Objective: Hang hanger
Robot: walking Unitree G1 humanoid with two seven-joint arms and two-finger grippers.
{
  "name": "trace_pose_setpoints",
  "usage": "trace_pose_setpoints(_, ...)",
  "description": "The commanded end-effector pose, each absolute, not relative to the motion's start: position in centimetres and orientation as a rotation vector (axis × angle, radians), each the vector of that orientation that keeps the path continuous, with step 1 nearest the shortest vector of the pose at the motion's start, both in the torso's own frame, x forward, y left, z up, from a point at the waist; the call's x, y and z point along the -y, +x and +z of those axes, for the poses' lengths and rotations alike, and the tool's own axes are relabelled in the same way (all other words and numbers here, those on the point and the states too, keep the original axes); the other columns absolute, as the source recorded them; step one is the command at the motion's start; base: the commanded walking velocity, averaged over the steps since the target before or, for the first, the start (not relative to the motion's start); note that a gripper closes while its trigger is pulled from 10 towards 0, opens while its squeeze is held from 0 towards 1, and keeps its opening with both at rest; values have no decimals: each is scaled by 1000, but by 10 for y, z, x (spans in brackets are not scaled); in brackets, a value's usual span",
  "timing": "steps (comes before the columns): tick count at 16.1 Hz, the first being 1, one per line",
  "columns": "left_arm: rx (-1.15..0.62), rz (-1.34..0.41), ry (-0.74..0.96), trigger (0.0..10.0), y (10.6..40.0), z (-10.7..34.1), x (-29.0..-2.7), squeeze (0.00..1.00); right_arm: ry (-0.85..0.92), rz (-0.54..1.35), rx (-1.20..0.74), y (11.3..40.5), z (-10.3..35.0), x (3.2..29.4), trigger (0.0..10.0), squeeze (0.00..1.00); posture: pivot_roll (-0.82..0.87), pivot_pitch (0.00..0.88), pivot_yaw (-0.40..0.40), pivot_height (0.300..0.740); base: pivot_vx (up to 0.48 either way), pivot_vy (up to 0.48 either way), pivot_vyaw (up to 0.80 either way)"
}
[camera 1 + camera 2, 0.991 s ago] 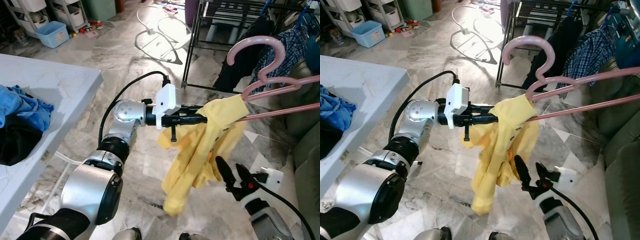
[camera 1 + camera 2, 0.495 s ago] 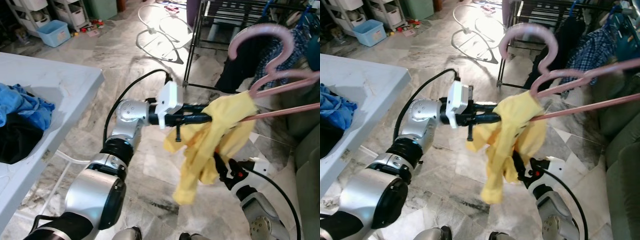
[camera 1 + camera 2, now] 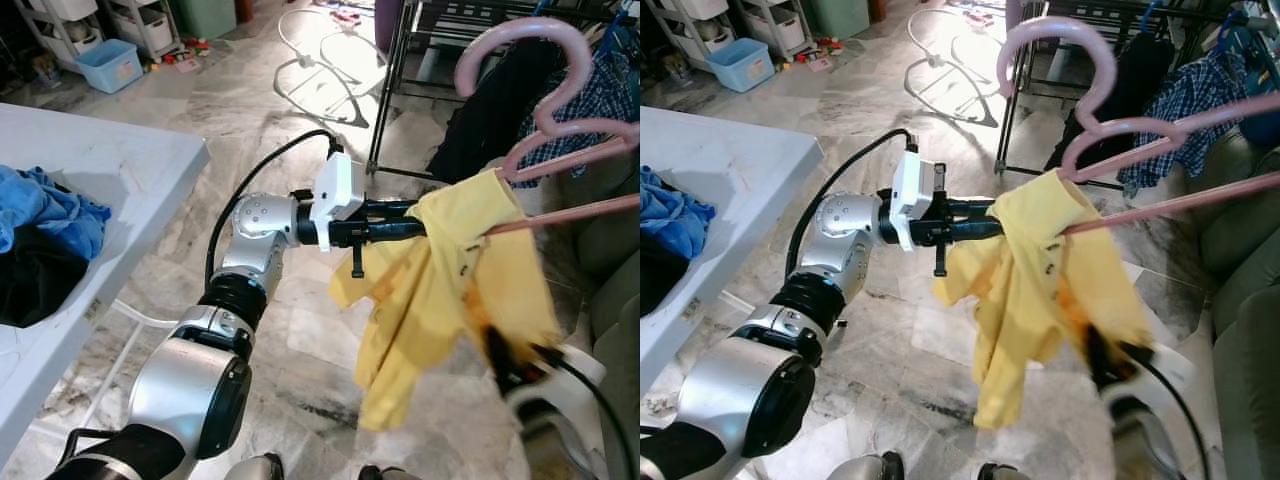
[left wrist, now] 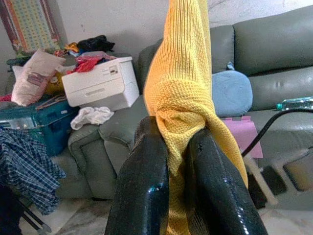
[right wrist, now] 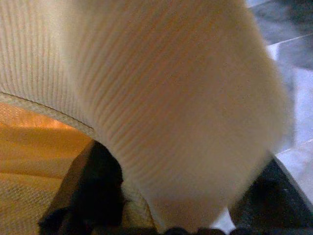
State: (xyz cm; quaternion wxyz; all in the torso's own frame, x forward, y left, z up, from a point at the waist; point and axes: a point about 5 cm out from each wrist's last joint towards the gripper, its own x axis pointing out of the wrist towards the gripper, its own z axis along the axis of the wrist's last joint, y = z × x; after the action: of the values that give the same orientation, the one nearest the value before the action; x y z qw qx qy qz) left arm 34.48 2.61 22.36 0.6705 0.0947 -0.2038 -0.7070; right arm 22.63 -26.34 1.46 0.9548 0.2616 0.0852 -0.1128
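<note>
Left end effector [image 3: 418, 226], on the silver left arm [image 3: 240, 270] extended forward at chest height over the marble floor [image 3: 250, 110], is clenched on a bunched fold of the yellow knit shirt [image 3: 450, 290]; the left wrist view shows the fabric [image 4: 183, 98] pinched between its two black fingers [image 4: 146, 186]. The shirt hangs from the near end of a pink plastic hanger [image 3: 560, 110], whose hook curls upward in front of the black metal clothes rack [image 3: 400, 60] and whose two arms run off toward the right edge of the head views; the hanger is held in the air near the rack, not on its rail. Right end effector [image 3: 510, 365] sits low, just behind the shirt's hanging hem and blurred; in the right wrist view the pale yellow cloth [image 5: 161, 98] lies right against its black fingers [image 5: 98, 191], yet whether these are released or clenched cannot be told. On the rack hang a dark garment [image 3: 490, 110] and a blue plaid shirt [image 3: 1200, 100]. A grey-green sofa [image 3: 1240, 300] stands at the right side of the scene; the left wrist view shows it carrying a white printer [image 4: 100, 83] and a blue cushion [image 4: 232, 93]. The white desk [image 3: 110, 180] occupies the left, with blue clothing [image 3: 50, 210] and black clothing [image 3: 35, 285] piled at its left edge. A light-blue bin [image 3: 105, 65] stands on the floor beyond the desk
</note>
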Motion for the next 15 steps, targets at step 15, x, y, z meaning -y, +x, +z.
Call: trace_pose_setpoints(15,15,-1402,327,0,321,99,-67,0,334,-433,124,210,134,337,0,0,-86,124,-38,740,0,0,0)
